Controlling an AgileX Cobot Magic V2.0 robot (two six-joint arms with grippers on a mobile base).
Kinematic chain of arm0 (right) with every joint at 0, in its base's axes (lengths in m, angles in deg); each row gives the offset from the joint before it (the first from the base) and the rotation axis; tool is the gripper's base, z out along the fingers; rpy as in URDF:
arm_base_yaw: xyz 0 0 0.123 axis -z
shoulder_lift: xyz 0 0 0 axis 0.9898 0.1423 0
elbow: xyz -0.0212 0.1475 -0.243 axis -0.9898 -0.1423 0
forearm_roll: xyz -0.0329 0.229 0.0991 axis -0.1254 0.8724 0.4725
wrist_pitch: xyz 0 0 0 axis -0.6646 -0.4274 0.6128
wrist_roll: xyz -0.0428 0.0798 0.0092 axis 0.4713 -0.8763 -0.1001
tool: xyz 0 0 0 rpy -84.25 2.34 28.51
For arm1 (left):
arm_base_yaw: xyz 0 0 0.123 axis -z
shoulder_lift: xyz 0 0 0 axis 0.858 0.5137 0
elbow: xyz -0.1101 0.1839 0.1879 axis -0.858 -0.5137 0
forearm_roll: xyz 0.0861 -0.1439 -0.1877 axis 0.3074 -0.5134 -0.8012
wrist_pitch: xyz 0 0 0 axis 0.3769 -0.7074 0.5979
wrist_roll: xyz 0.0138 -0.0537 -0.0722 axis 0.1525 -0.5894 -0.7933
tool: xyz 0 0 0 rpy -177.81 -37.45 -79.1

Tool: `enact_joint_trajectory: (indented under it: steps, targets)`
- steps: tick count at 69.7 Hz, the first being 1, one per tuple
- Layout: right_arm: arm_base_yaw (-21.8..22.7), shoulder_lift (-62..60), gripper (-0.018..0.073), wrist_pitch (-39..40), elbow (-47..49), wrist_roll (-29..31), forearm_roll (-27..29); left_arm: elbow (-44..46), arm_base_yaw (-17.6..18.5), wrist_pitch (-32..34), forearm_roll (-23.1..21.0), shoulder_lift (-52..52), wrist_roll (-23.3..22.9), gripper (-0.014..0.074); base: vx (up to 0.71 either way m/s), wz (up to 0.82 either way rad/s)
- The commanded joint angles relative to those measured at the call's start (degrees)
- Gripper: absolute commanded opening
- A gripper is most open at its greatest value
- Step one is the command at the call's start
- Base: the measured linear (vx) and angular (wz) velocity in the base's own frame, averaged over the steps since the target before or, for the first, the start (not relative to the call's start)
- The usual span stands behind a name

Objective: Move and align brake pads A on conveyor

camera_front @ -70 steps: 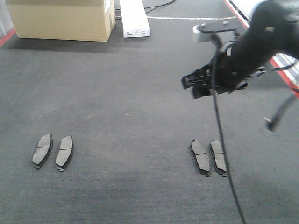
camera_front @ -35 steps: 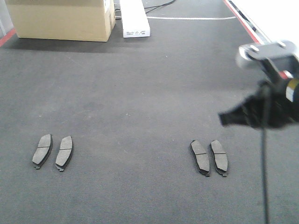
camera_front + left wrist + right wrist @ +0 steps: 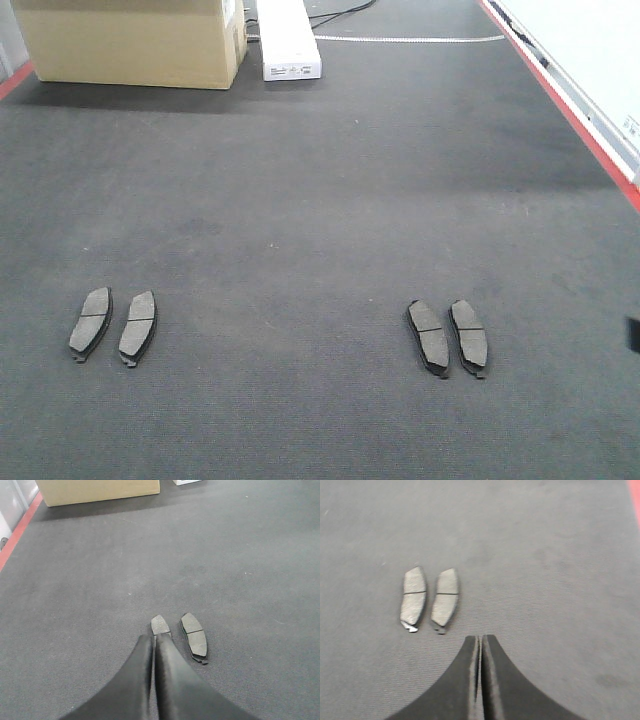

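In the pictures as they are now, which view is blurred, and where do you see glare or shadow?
Right wrist view: soft, the brake pads look slightly smeared, their lower tips catching bright glare. Front view: sharp, light even, a dark shadow under the cardboard box, the area beyond the red edge washed out white. Left wrist view: fairly sharp, the shut left gripper hides part of one pad.

Two small flat grey curved brake pads [image 3: 414, 600] [image 3: 445, 599] lie side by side, close but apart, on rough charcoal felt-like conveyor belt [image 3: 545, 570]. Right tool [image 3: 480, 645], black, fingers pressed together, tips just below-right of the pads, holding nothing. Red edge strip [image 3: 636, 492] top right.
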Motion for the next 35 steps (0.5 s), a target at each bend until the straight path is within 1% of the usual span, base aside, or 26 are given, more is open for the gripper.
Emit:
enact_joint_trajectory:
  steps: [1,19,35]
  targets:
    - [1.5,-3.3,-0.0007,4.1,-0.6,0.5,-0.6,1.2,0.0,4.0,0.5,0.3,0.0,-0.0006,0.0,0.0]
    - [1.5,-5.5,-0.0007,0.0,-1.6,0.4,-1.2,1.2,0.0,4.0,0.5,0.3,0.0,-0.0006,0.0,0.0]
    - [1.5,-5.5,-0.0007,-1.2,-1.6,0.4,-1.3,1.2,0.0,4.0,0.5,0.3,0.0,-0.0006,0.0,0.0]
